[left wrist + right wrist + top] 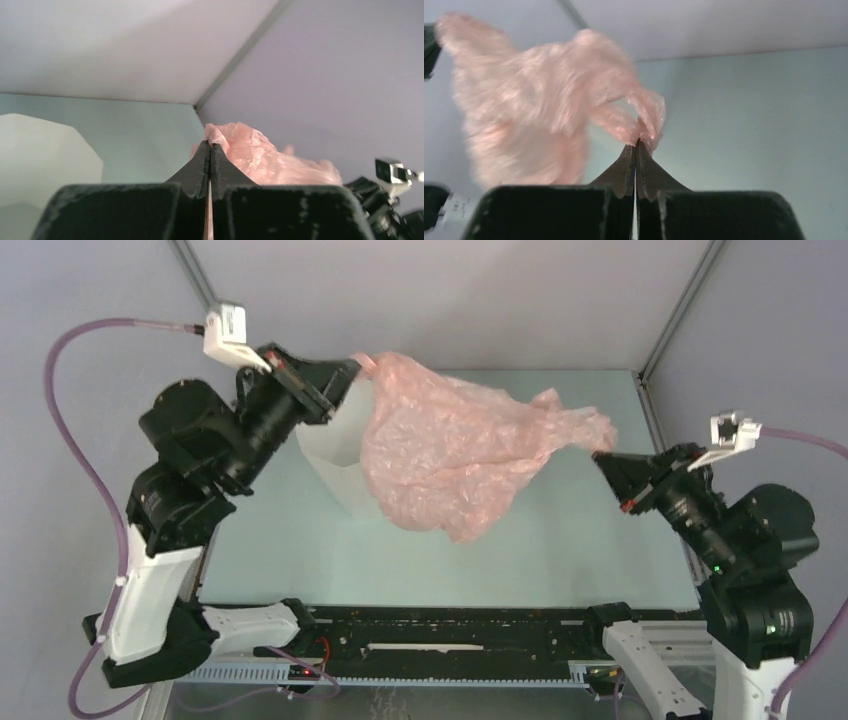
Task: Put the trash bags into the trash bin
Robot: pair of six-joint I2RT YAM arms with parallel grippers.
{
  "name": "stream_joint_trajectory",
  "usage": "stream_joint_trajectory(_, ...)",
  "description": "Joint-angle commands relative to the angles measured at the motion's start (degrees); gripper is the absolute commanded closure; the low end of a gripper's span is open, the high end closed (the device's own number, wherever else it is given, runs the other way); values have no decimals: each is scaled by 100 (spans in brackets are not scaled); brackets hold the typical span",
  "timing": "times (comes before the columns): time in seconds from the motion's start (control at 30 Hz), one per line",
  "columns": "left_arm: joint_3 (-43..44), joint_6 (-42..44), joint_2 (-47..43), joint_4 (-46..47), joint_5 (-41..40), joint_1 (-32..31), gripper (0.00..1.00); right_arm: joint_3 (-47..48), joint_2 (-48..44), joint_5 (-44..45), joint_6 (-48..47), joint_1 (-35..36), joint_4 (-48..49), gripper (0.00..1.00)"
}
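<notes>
1. Pink plastic up in the air: the bag point(450, 455) hangs stretched between both arms, well off the table point(590, 540), with its loose belly sagging in the middle.
2. Left gripper point(350, 372) pinches one corner of the bag at the far left. From its wrist camera the fingers point(199, 167) are pressed together with only a sliver of film between them.
3. Right gripper point(603, 456) has the opposite end, a twisted tail of film. Its wrist view shows the fingers closed tight on that tail.
4. White bin point(325, 455) stands on the table just below the left gripper. The left part of the bag hangs in front of it and hides much of its mouth. Whether any film is inside the rim, I can't tell.
5. My read: the bag is lifted and this is the carry-and-lower step, with nothing in the bin for certain.
6. Next move calls for the right arm to bring its end across toward the bin so the sagging belly gathers above the opening. The right gripper would then let go while the left keeps its hold. The film is soft and wide, so it could drape over the rim rather than drop in.
</notes>
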Motion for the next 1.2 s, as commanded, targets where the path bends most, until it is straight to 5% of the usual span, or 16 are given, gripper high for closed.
stream_joint_trajectory(0.0, 1470, -483, 2308, -2524, -285, 520, 100, 28, 1954, 819, 131, -483, -1102, 100)
stream_joint_trajectory(0.1, 3407, -190, 4124, -4635, 479, 433, 100, -800, 3085, -599, -398, -456, -1689, 100)
stream_joint_trajectory(0.27, 728, 166, 2984, -3318, 884, -42, 100, -2200, 1604, -795, -383, 93, -1273, 100)
stream_joint_trajectory(0.43, 49, 219, 1503, -2439, 1190, -231, 100, -1553, 583, -2352, -578, 135, -1814, 100)
stream_joint_trajectory(0.6, 198, 348, 774, -1344, 621, -192, 100, -267, 209, -1752, -142, 126, -1309, 100)
stream_joint_trajectory(0.8, 587, -599, 1050, -1753, 658, 380, 100, 773, 1494, -1051, -859, -47, -2826, 100)
stream_joint_trajectory(1.0, -682, -533, 831, -1103, 1191, 372, 100, -261, 1166, -1389, -770, -131, -2412, 100)
stream_joint_trajectory(1.17, -1789, -1109, 587, -271, 1387, 386, 100, -1468, 782, -1070, -255, -142, -1383, 86)
